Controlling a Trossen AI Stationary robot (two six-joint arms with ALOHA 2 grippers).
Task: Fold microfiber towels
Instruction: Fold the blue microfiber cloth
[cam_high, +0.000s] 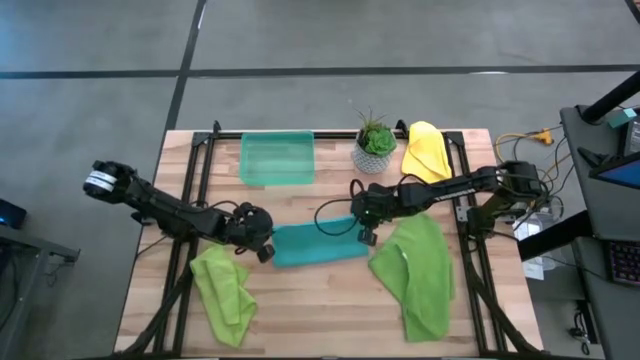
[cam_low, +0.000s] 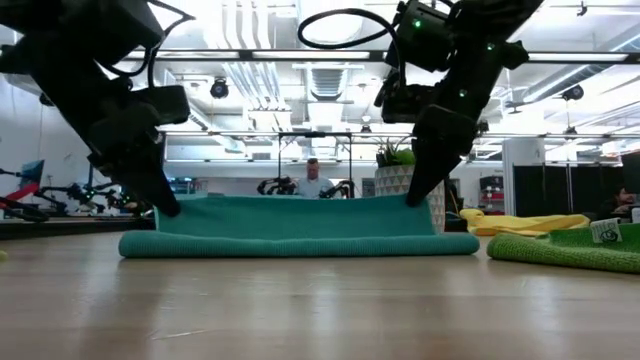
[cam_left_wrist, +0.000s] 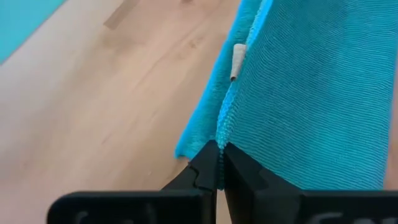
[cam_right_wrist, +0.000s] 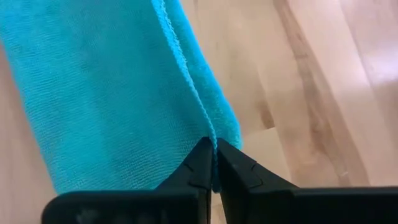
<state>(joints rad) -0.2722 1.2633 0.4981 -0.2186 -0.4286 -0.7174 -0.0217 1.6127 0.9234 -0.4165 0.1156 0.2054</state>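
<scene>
While both arms have the teal towel pinched at its two ends, it's sitting mid-counter just in front of the plant. The left end effector is clamped on the towel end farther from the plant, and the right end effector is clamped on the end nearer to it; both wrist views show the fingers squeezed tight on the hem. Biggest risk from here, I'd guess: one hem slips out if the arms pull apart or lift unevenly, and the fold goes crooked or flops open. The right arm's cable loop could also snag. The towel's long axis runs across the counter, arm to arm. Its held edge stands up, with the doubled bulk lying flat below.
</scene>
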